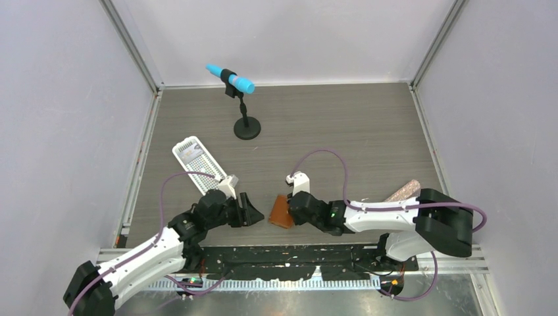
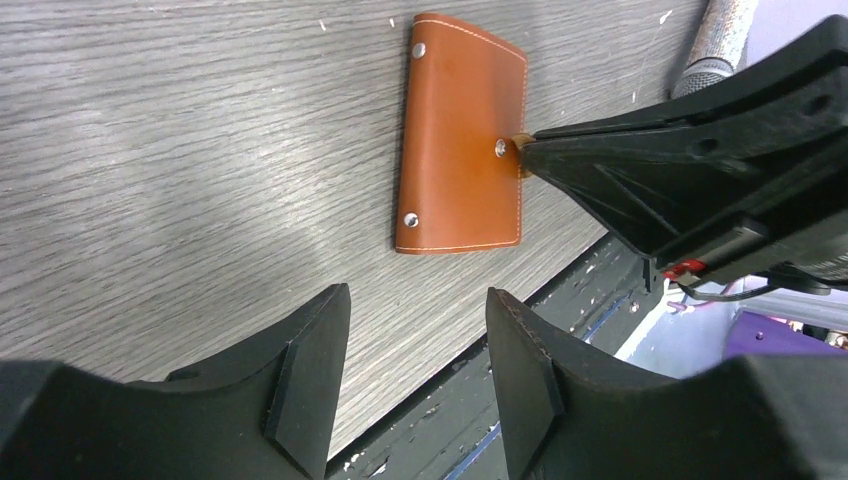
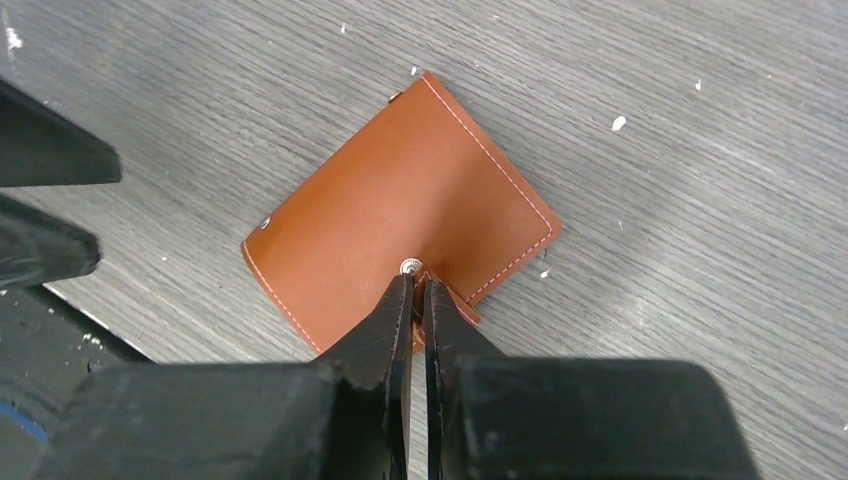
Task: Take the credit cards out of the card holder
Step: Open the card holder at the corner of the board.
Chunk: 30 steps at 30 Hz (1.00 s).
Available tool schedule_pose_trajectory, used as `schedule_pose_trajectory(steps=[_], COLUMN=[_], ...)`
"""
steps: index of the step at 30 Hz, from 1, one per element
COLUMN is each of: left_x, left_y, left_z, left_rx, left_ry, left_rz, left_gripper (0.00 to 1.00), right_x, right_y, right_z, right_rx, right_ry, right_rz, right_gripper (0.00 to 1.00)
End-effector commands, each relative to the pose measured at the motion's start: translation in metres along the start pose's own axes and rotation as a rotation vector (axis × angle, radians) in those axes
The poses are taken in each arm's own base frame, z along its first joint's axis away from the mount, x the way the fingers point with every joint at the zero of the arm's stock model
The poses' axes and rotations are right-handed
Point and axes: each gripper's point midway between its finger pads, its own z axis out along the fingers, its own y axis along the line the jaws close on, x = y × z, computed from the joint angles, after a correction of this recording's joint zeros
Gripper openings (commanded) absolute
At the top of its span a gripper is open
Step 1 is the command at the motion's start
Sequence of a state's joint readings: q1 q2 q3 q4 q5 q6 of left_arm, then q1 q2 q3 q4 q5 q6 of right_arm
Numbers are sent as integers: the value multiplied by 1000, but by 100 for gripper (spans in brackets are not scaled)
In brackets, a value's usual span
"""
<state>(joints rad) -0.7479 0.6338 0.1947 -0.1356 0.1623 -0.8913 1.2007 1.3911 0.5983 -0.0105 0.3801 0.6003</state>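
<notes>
Right end effector (image 3: 418, 288) pinches card holder (image 3: 400, 200) at near edge.

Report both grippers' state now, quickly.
Left gripper: open, holding nothing.
Right gripper: shut on the card holder, pinching its snap tab.

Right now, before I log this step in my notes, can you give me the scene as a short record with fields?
card holder: closed, lying flat on the table near its front edge
credit cards: none in sight
right gripper: shut on the snap tab
left gripper: open, empty, apart from the holder
white tray: behind the left arm, away from both grippers
</notes>
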Motion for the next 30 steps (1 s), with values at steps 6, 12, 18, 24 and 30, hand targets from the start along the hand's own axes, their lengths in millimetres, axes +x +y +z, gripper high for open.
schedule_pose_trajectory(steps=[6,12,18,24,30], left_x=[-12,-11,-13,-2,4], left_y=[-22,-31,-49,-61,-64], left_z=[5,3,5,13,20], left_rx=[73,86,115,118,113], left_ry=[-14,6,24,111,139], left_rz=[19,82,153,238,262], left_gripper=[56,67,75,77,78], right_x=[-45,-57,-72,-71,-74], right_y=[22,27,35,41,43], right_z=[-26,-40,-51,-49,-50], right_rx=[-167,-225,-278,-300,-310], right_ry=[-223,-289,-344,-329,-340], right_rz=[-9,47,90,101,126], right_gripper=[5,5,5,5,5])
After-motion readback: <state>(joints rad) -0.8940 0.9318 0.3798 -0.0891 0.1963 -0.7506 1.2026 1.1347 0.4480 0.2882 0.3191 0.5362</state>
